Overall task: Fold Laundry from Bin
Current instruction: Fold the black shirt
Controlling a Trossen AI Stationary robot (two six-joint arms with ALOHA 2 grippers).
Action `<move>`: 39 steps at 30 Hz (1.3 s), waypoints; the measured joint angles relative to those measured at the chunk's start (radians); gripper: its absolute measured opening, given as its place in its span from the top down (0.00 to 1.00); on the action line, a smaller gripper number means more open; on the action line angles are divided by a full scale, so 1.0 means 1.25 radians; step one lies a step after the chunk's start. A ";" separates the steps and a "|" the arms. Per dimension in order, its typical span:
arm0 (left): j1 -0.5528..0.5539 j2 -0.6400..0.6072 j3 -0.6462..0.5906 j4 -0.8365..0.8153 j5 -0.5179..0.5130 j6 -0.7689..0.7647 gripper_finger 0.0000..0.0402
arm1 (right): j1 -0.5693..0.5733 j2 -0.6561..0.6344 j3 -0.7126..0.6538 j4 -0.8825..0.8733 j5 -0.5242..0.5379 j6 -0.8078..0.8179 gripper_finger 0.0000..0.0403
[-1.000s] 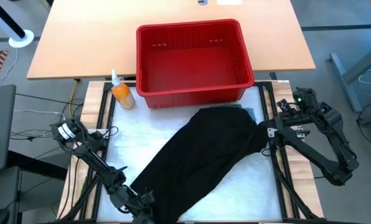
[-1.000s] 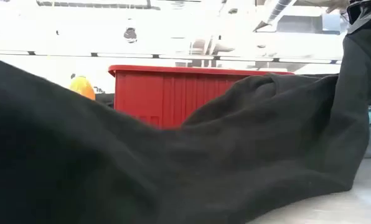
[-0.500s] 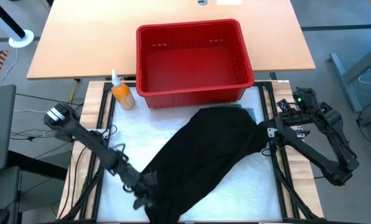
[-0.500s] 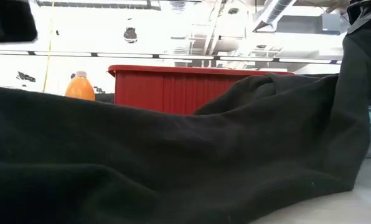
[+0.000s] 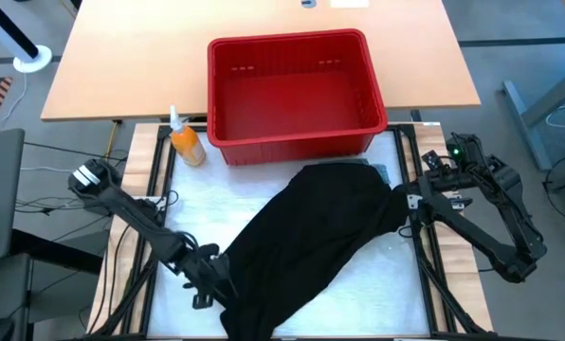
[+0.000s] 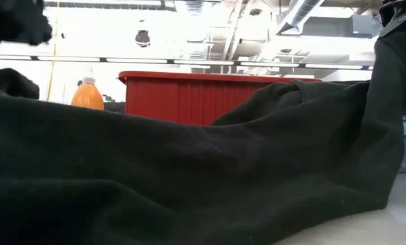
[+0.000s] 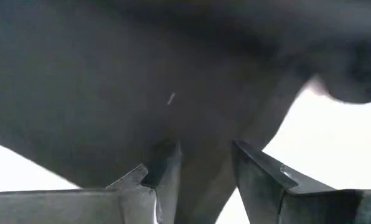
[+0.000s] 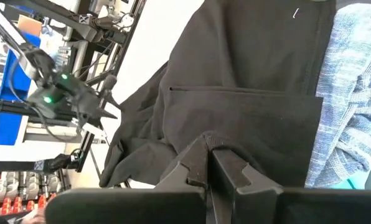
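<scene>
The black garment (image 5: 311, 242) sprawls diagonally across the white table (image 5: 391, 284), just in front of the red bin (image 5: 295, 90). The left end effector (image 5: 209, 279) reaches for its near-left edge; the right end effector (image 5: 404, 206) pinches its right edge.

Low view: black garment (image 6: 189, 177) across foreground.
Behind it: red bin (image 6: 189, 95); orange bottle (image 6: 88, 94) at bin's left.

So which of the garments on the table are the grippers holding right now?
The right gripper holds the big black garment, spread diagonally below the bin. The striped blue-grey shirt underneath it isn't gripped.
</scene>
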State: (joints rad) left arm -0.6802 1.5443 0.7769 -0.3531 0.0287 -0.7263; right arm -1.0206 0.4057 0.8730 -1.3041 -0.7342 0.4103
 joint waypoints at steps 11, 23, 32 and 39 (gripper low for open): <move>0.006 0.034 0.000 -0.439 0.210 -0.058 0.67 | 0.000 0.000 0.000 0.002 0.001 0.000 0.94; 0.011 -0.025 -0.001 -0.582 0.181 -0.127 0.67 | 0.000 0.000 0.000 0.002 -0.016 0.009 0.92; 0.010 -0.157 -0.001 -0.579 0.133 -0.261 0.67 | 0.000 0.021 0.001 -0.072 0.021 -0.026 0.76; 0.010 -0.284 -0.001 -0.521 0.014 -0.374 0.67 | 0.013 0.110 0.001 -0.208 0.084 -0.160 0.67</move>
State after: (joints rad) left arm -0.6682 1.1895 0.7761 -1.0046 0.0468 -1.1936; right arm -1.0044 0.5433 0.8739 -1.5647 -0.6295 0.2098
